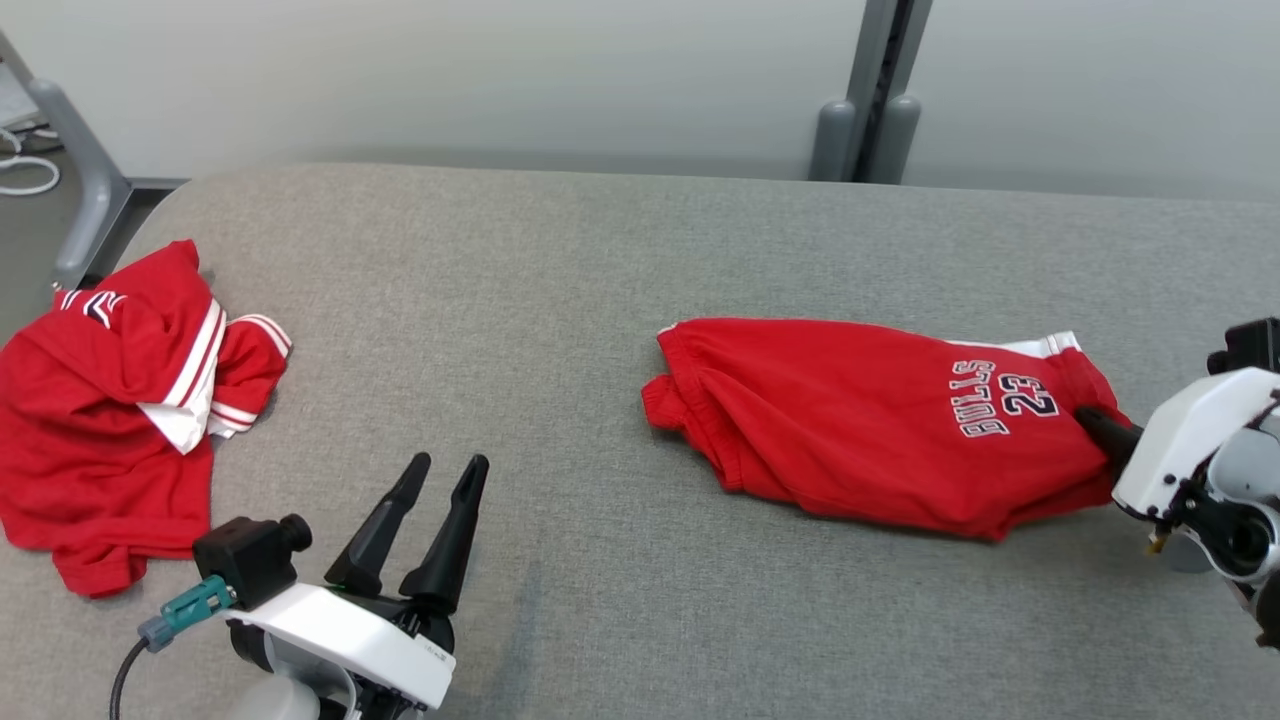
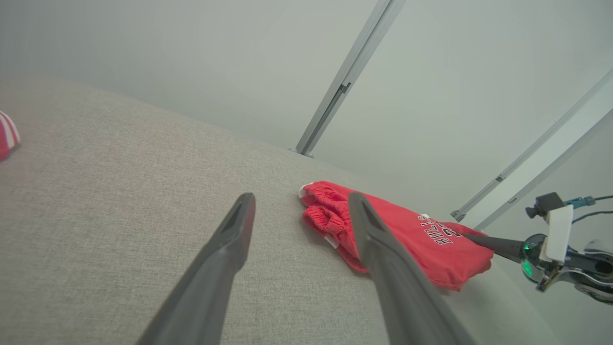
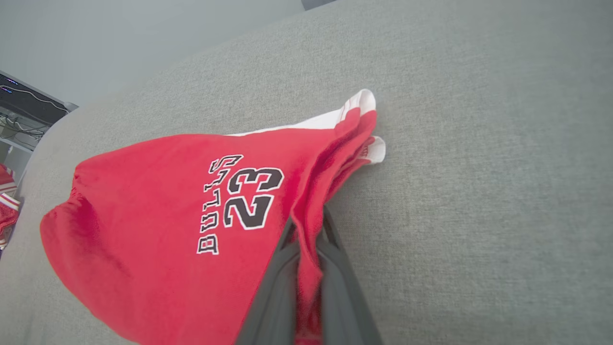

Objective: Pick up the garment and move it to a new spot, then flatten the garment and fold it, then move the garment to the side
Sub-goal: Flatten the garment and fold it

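Right claw (image 3: 307,229) tight on red garment (image 3: 143,230)

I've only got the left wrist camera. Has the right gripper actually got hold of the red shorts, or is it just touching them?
Observer: It has hold; the right wrist view shows a fold of the red shorts pinched between the right gripper's fingers.
Operator: Which end?
Observer: The leg end, where the white trim is.
Operator: Anything else on the table?
Observer: A second red garment lies crumpled at the table's left end, apart from the open left gripper.
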`<state>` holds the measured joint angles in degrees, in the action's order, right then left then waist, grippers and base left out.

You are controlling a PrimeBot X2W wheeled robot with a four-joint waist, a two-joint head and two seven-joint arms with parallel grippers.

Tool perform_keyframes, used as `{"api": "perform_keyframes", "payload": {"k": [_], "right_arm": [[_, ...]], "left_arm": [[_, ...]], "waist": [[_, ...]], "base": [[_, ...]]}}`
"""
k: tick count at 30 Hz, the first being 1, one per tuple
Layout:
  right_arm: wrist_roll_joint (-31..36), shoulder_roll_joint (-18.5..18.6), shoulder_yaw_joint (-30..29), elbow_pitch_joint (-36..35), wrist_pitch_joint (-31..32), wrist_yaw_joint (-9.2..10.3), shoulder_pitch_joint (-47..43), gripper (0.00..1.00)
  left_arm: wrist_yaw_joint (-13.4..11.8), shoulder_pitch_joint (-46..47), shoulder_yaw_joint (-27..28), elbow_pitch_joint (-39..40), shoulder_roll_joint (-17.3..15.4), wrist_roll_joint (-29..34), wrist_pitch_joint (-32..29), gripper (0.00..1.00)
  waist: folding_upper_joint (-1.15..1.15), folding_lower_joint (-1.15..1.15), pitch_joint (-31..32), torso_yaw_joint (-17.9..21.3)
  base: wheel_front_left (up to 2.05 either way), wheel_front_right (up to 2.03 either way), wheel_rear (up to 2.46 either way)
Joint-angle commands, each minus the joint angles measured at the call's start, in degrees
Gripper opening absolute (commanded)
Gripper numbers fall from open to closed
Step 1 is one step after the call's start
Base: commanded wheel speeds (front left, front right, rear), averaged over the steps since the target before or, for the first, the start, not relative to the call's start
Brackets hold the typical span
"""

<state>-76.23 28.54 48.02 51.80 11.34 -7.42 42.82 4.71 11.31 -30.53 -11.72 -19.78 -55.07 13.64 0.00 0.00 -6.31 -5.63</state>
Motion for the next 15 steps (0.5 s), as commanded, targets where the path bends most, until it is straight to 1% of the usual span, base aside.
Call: {"api": "perform_keyframes", "payload": {"k": [1, 8, 10, 15], "right_arm": [[-0.78, 0.77, -0.07, -0.69, -1.03, -0.14, -1.59, 0.0], [-1.0, 3.0, 0.24, -2.99, -4.14, -0.14, -4.73, 0.0], [-0.95, 3.26, 0.28, -3.32, -4.47, -0.14, -4.79, 0.0], [-0.91, 3.74, 0.5, -6.64, -5.76, -0.14, -3.61, 0.0]], "left_arm": [[-0.34, -0.88, -0.11, 0.27, -0.39, -0.01, -0.15, 1.0], [-0.66, -1.72, -0.92, 1.24, -0.15, -0.12, -0.57, 1.0], [-0.77, -1.9, -0.97, 1.35, -0.13, -0.15, -0.59, 1.0], [-0.72, -2.5, -1.11, 1.73, -0.02, -0.62, -0.74, 1.0]], "waist": [[0.0, 0.0, 0.99, 1.01], [0.0, 0.0, 1.9, 2.01], [0.0, 0.0, 1.96, 2.08], [0.0, 0.0, 2.12, 2.04]], "base": [[0.0, 0.0, 0.0], [0.0, 0.0, 0.0], [0.0, 0.0, 0.0], [0.0, 0.0, 0.0]]}}
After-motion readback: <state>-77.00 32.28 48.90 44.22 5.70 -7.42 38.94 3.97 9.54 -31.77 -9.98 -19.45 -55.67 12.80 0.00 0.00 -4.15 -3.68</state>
